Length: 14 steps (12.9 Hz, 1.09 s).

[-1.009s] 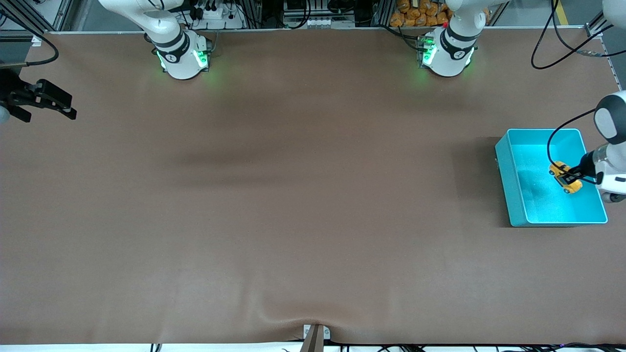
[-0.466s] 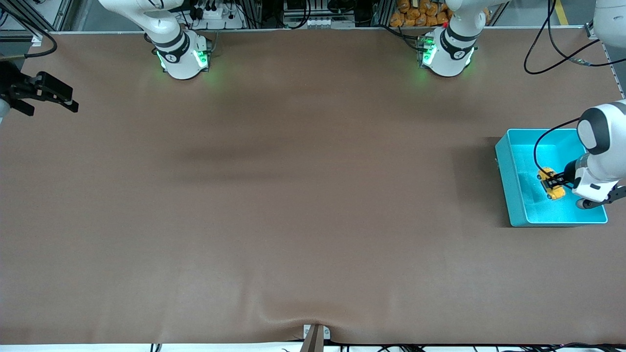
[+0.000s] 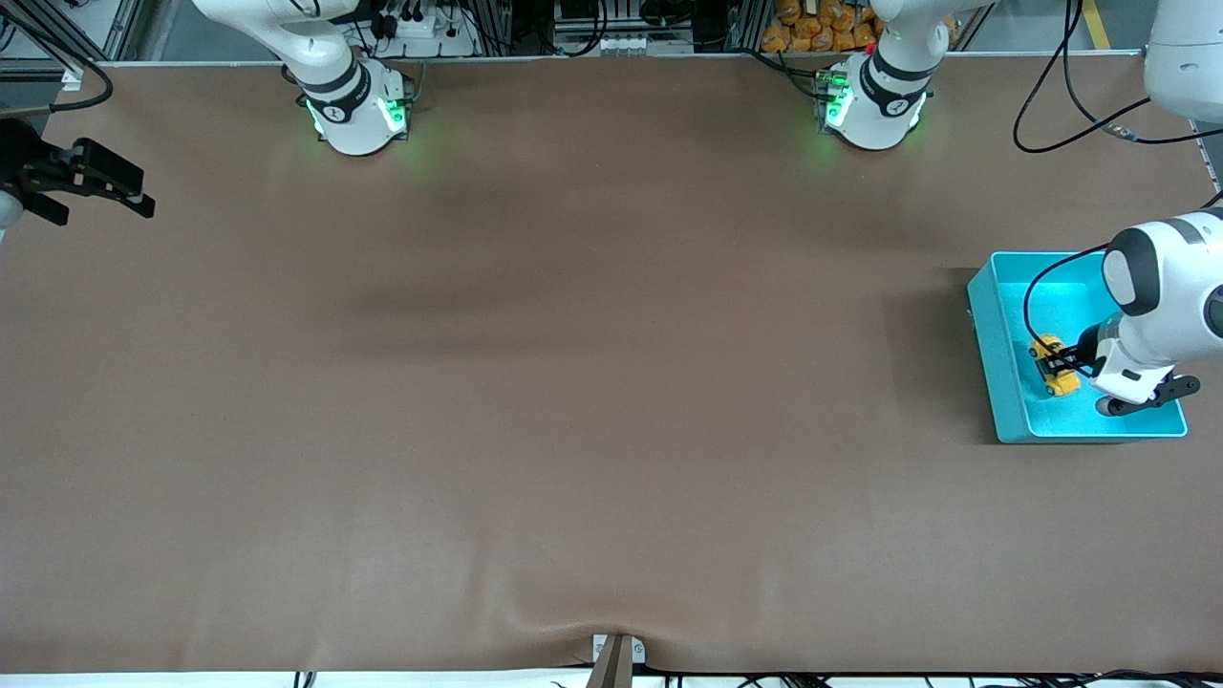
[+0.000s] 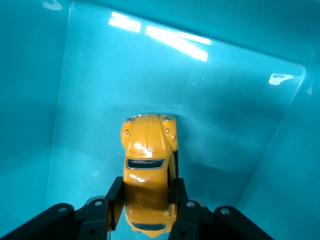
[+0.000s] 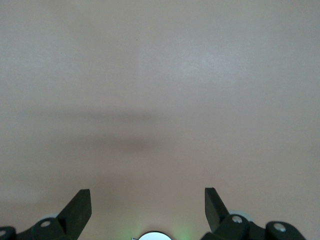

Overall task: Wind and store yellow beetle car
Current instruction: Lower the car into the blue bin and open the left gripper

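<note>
The yellow beetle car (image 3: 1049, 367) (image 4: 148, 152) is inside the turquoise bin (image 3: 994, 344) at the left arm's end of the table. My left gripper (image 3: 1059, 363) (image 4: 148, 192) is shut on the car, its black fingers (image 4: 116, 200) pressing the car's two sides. The car's nose points at the bin's wall (image 4: 175, 75). Whether its wheels touch the bin's floor cannot be told. My right gripper (image 3: 129, 191) (image 5: 147, 202) waits open at the right arm's end of the table, with only bare brown tabletop under it.
The brown table mat (image 3: 592, 382) stretches between the two arm bases (image 3: 358, 110) (image 3: 874, 105). A black cable (image 3: 1037, 296) loops from the left wrist over the bin. A small metal bracket (image 3: 616, 655) sits at the table's front edge.
My left gripper has lowered the car in the bin, with only a slight shift sideways. The right gripper shifted slightly at first and has held still since.
</note>
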### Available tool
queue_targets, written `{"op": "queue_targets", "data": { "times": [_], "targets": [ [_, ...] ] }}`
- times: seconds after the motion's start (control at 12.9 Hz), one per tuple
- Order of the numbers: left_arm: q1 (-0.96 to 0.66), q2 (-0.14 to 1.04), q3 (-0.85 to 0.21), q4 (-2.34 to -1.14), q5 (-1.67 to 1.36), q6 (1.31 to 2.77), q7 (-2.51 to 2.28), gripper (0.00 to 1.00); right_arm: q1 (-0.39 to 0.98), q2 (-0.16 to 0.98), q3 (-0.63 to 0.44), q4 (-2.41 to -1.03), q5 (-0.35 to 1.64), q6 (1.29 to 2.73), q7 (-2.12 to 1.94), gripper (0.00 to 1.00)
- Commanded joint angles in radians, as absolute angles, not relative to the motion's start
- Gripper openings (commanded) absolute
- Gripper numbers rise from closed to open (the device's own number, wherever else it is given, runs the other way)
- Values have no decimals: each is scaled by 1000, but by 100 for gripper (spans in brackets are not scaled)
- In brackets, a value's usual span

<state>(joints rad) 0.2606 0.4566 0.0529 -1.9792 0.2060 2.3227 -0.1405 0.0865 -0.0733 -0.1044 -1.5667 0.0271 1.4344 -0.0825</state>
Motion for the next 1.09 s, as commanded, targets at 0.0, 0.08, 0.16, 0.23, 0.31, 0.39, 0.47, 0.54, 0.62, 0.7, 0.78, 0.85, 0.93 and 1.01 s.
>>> {"op": "queue_targets", "data": {
  "times": [0.0,0.08,0.16,0.23,0.31,0.39,0.47,0.54,0.62,0.7,0.78,0.85,0.93,1.01],
  "targets": [
    [262,477,54,-1976,227,2342,-130,23,81,-94,-100,-1585,44,1430,-92,100],
    [262,480,54,-1974,227,2342,-127,34,81,-94,-100,-1585,44,1430,-92,100],
    [262,480,54,-1974,227,2342,-127,44,80,-92,-98,-1585,44,1430,-92,100],
    [262,480,54,-1974,227,2342,-129,53,80,-92,-98,-1585,44,1430,-94,100],
    [262,480,54,-1973,229,2342,-127,68,80,-92,-98,-1585,44,1430,-94,100],
    [261,480,54,-1971,233,2342,-129,78,81,-91,-98,-1585,44,1430,-94,100],
    [261,480,54,-1971,239,2342,-129,89,81,-91,-97,-1585,44,1430,-94,100],
    [261,479,54,-1962,242,2342,-129,100,83,-91,-97,-1586,44,1430,-94,100],
    [261,479,54,-1959,242,2342,-135,100,84,-91,-97,-1586,44,1430,-94,100],
    [258,473,54,-1954,242,2342,-140,100,84,-91,-97,-1586,44,1430,-94,100],
    [256,463,52,-1945,242,2341,-144,100,84,-91,-97,-1586,44,1430,-94,100],
    [243,445,54,-1936,241,2335,-143,100,84,-91,-95,-1586,44,1430,-94,100],
    [239,428,54,-1931,241,2330,-138,100,84,-91,-95,-1586,44,1430,-94,100],
    [239,405,52,-1930,242,2329,-129,100,84,-91,-95,-1586,44,1430,-94,100]
  ]
}}
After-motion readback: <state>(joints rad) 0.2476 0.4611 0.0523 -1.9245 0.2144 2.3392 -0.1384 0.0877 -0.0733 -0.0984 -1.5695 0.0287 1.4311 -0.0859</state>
